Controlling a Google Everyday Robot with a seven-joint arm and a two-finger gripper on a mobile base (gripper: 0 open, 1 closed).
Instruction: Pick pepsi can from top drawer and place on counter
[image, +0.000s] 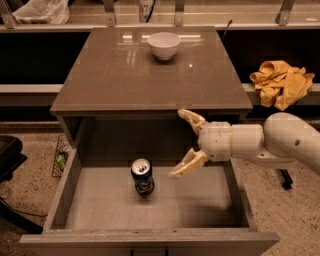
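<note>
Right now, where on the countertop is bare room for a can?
The glossy brown stone counter is bare in front of and beside the white bowl at its back edge. The open cream gripper hangs above the grey drawer, right of the dark blue can.

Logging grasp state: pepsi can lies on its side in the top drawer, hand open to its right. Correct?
Not quite. The camera view shows the pepsi can stands upright in the top drawer; the hand is open to its right, as you said.
</note>
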